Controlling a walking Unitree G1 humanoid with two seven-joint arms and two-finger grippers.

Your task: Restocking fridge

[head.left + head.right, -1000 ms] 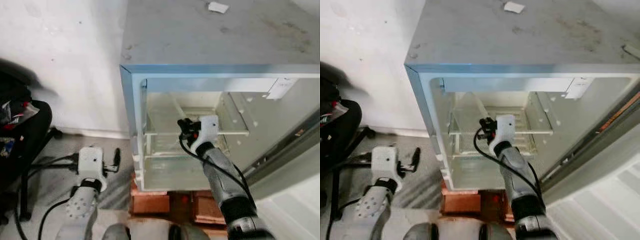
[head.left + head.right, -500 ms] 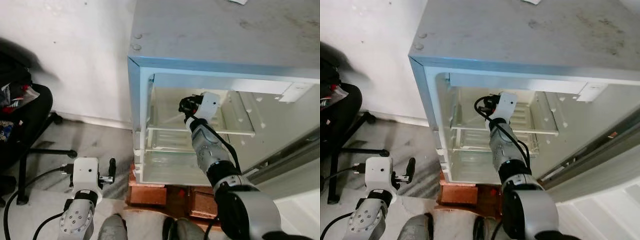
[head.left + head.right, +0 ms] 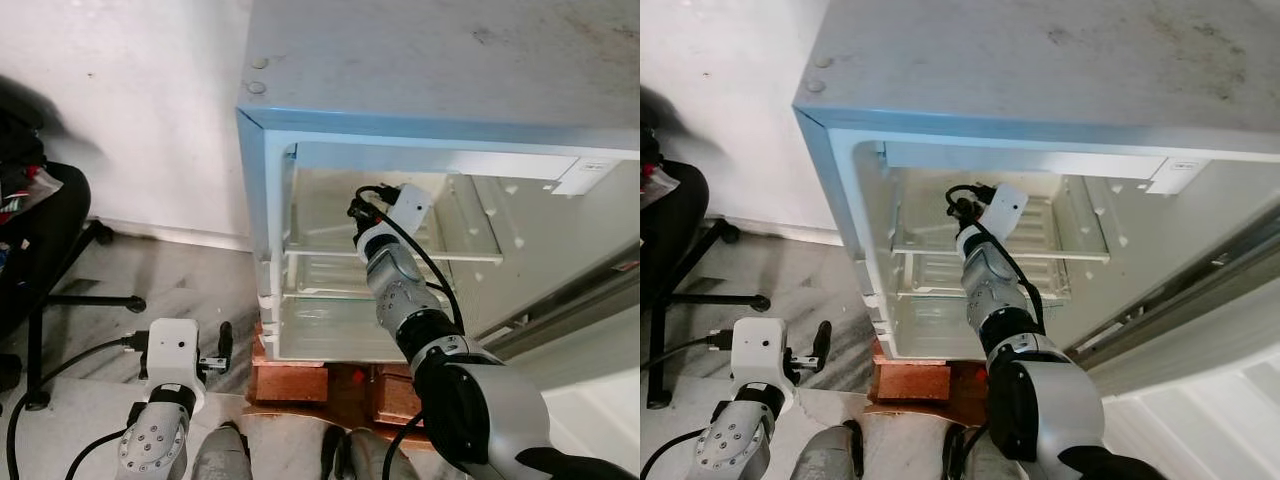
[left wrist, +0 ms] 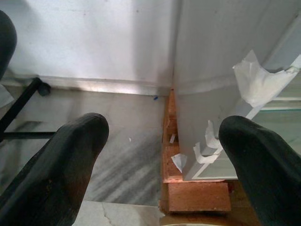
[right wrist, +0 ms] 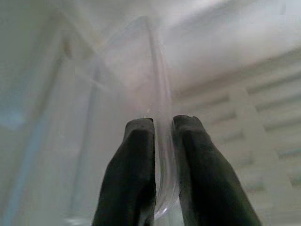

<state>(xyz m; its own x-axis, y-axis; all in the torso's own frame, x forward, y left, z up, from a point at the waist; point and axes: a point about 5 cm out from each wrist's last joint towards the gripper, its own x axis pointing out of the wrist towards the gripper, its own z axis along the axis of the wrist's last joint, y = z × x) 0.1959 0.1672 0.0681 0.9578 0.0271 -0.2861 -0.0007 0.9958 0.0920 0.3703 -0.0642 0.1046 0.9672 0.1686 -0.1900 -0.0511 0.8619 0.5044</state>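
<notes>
- The right gripper point(image 5: 162, 127) is reaching into the open fridge point(image 3: 400, 70), its black fingers point(image 5: 134, 179) pinching the rim of a clear plastic container point(image 5: 141, 70) above the upper shelf point(image 3: 470, 258).
- The left gripper point(image 4: 162, 141) is hanging low over the marble floor point(image 4: 127, 165), fingers spread apart, near the red bricks point(image 4: 197, 195) under the fridge.

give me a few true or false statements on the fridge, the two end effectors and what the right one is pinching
1. The fridge door stands open. True.
2. The right end effector is shut on the rim of a clear plastic container. True.
3. The left end effector grips a bottle. False: its fingers are spread apart, holding nothing, low over the floor.
4. The fridge rests directly on the floor. False: it sits on bricks.
5. The right end effector hangs beside the robot's leg. False: it reaches inside the fridge.
</notes>
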